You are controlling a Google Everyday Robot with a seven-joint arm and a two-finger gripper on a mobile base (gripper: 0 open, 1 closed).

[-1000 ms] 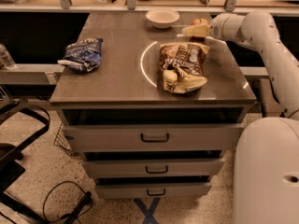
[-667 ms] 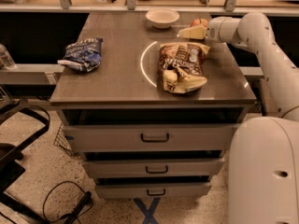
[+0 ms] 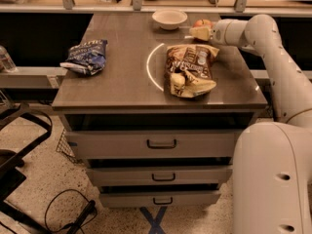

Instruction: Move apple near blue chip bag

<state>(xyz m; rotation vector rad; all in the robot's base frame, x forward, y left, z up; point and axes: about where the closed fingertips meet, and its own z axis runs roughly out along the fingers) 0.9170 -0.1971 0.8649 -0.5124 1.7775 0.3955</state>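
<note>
The red-orange apple (image 3: 203,22) sits at the back right of the table top, partly hidden behind my gripper (image 3: 196,32). The gripper reaches in from the right and has its open fingers on either side of the apple, above the top edge of the brown and yellow snack bag (image 3: 189,68). The blue chip bag (image 3: 86,56), dark blue and white and wrinkled, lies far off at the left edge of the table.
A white bowl (image 3: 169,18) stands at the back, left of the apple. The table (image 3: 122,82) has drawers below. My white arm (image 3: 273,57) spans the right side. A black chair base and cables lie on the floor at left.
The gripper has moved slightly left and down, closer to the apple, which now shows between its fingers. The bags and the bowl have not moved.
</note>
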